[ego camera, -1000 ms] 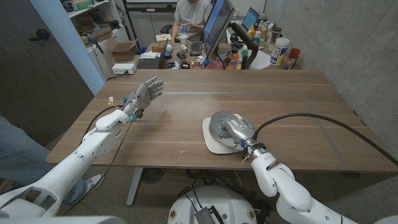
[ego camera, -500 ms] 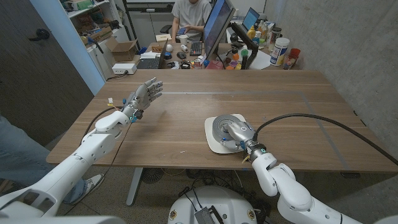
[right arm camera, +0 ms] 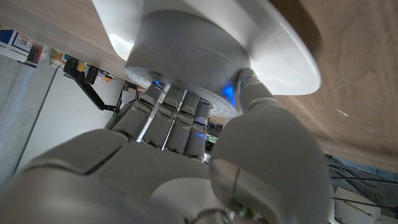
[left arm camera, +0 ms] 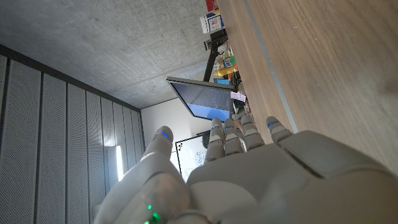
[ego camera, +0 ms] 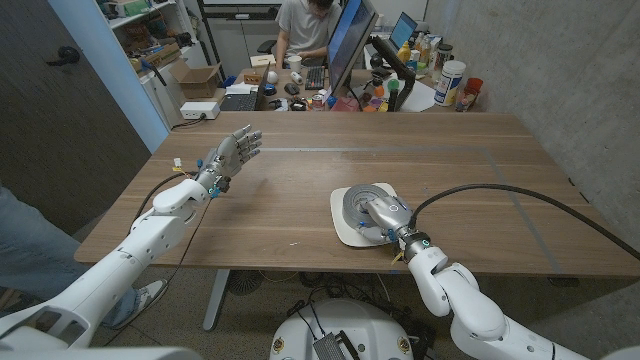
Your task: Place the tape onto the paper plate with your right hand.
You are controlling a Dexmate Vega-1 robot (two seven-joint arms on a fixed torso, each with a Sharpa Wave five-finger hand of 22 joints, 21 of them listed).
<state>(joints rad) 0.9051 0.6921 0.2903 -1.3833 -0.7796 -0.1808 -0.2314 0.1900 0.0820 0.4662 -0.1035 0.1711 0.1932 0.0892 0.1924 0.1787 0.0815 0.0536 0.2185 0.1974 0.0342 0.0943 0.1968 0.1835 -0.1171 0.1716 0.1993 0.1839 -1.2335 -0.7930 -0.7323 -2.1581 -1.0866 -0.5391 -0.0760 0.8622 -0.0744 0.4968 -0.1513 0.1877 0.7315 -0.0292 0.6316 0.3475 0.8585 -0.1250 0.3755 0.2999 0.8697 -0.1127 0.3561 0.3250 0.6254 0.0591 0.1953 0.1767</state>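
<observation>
The tape [ego camera: 357, 209] is a thick grey-white roll lying flat, its open core facing up, and it sits on the paper plate [ego camera: 343, 233]. My right hand [ego camera: 383, 218] grips its near side. The paper plate is white with rounded corners, resting flat on the desk [ego camera: 290, 200] toward my right side, near the front edge.

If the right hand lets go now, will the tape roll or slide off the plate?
Probably not: the tape seems to lie on its flat face on the paper plate, so rolling looks unlikely. The right hand grips it; the thin plate may shift if nudged.
</observation>
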